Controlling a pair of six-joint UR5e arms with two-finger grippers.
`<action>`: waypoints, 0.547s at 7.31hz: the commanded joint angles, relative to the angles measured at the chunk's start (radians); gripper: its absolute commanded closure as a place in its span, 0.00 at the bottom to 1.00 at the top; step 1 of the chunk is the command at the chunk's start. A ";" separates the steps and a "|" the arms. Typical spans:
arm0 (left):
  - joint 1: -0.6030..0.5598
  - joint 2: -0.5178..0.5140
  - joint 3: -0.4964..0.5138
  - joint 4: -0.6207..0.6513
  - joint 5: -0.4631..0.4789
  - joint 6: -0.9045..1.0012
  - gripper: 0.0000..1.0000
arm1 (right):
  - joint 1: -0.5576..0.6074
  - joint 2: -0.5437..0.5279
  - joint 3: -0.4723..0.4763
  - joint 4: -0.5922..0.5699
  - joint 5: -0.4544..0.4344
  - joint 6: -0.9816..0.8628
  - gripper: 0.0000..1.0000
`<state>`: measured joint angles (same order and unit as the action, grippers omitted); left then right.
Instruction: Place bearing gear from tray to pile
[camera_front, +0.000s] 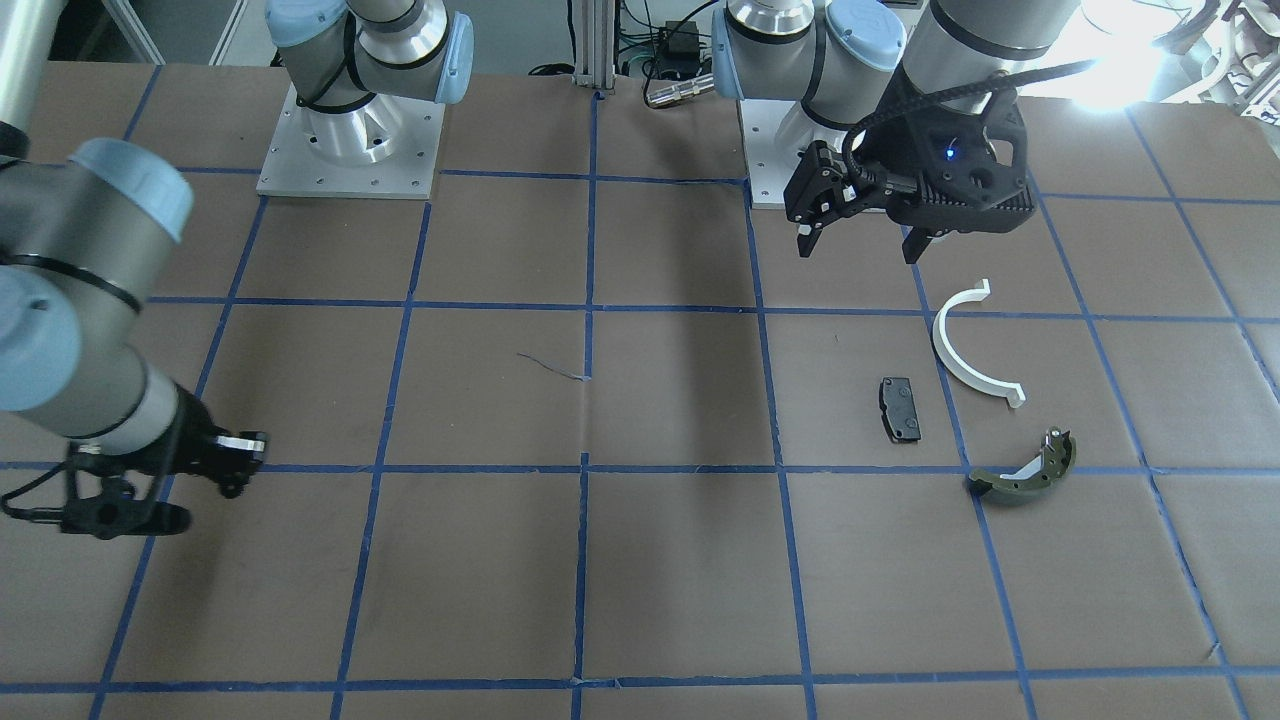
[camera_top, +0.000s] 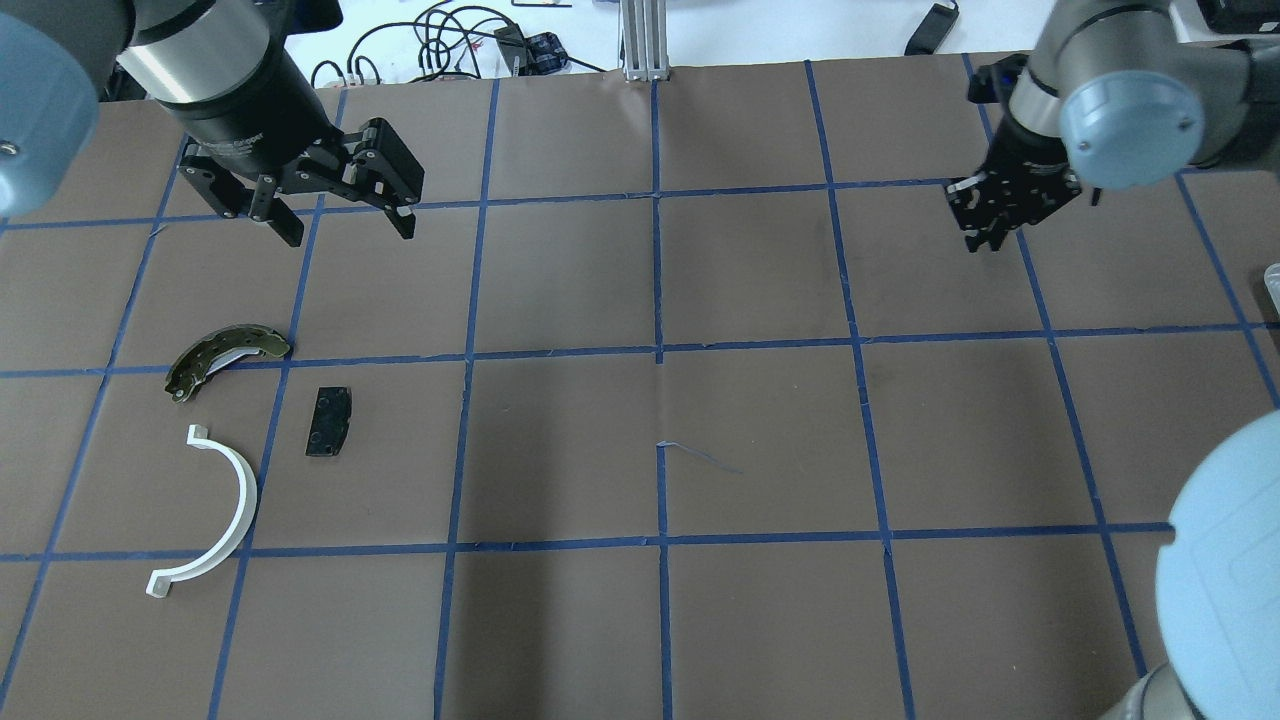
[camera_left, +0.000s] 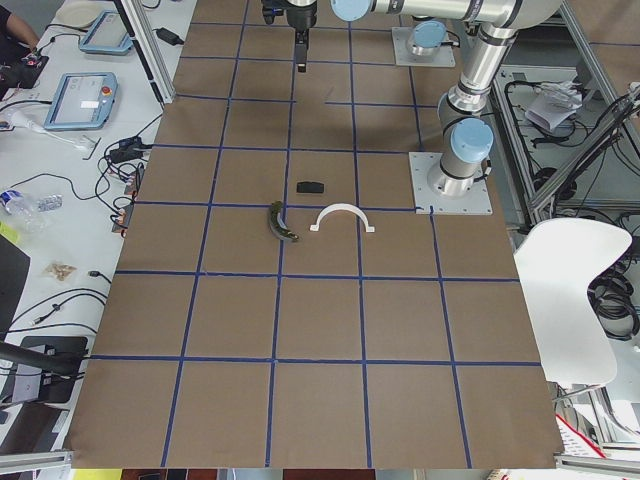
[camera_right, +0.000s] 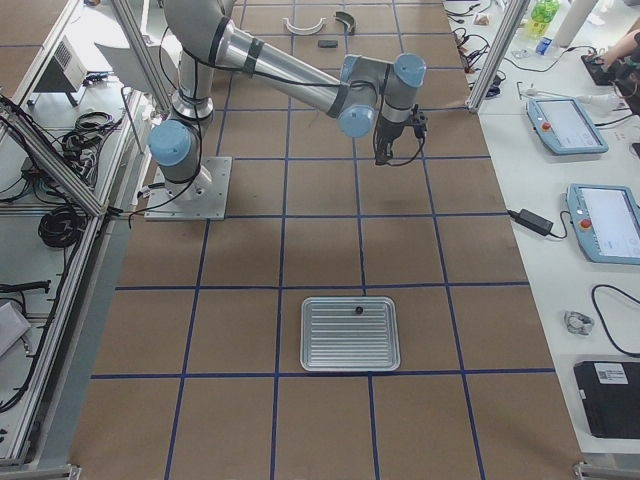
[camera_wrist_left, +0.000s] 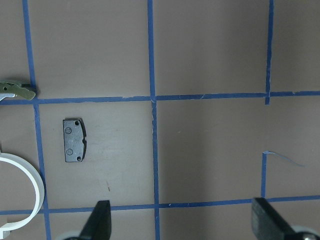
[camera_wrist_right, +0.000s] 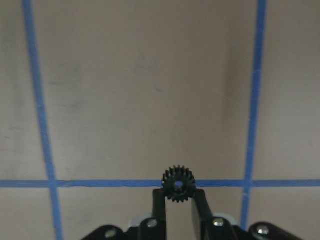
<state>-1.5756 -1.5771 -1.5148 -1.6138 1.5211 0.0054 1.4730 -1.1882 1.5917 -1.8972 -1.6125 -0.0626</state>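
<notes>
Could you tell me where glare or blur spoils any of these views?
Front-facing view: glare blows out the top right corner. Left wrist view: the fingers of the left gripper look soft at the bottom edge. Right wrist view: the gear is sharp.

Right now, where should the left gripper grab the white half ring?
Probably mid-arc on the white half-ring, from straight above: it lies flat, its band thin, so the open left gripper can pinch with one finger inside the curve, one outside.
</notes>
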 joint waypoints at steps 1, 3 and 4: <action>0.000 0.000 0.001 0.000 0.001 0.001 0.00 | 0.258 0.016 0.007 -0.051 0.022 0.367 1.00; 0.002 0.000 0.001 0.000 -0.001 0.004 0.00 | 0.402 0.067 0.010 -0.120 0.036 0.590 1.00; 0.002 0.000 0.001 0.000 -0.001 0.007 0.00 | 0.458 0.085 0.011 -0.138 0.055 0.666 1.00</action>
<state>-1.5742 -1.5770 -1.5142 -1.6137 1.5203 0.0089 1.8523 -1.1285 1.6013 -2.0031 -1.5749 0.4939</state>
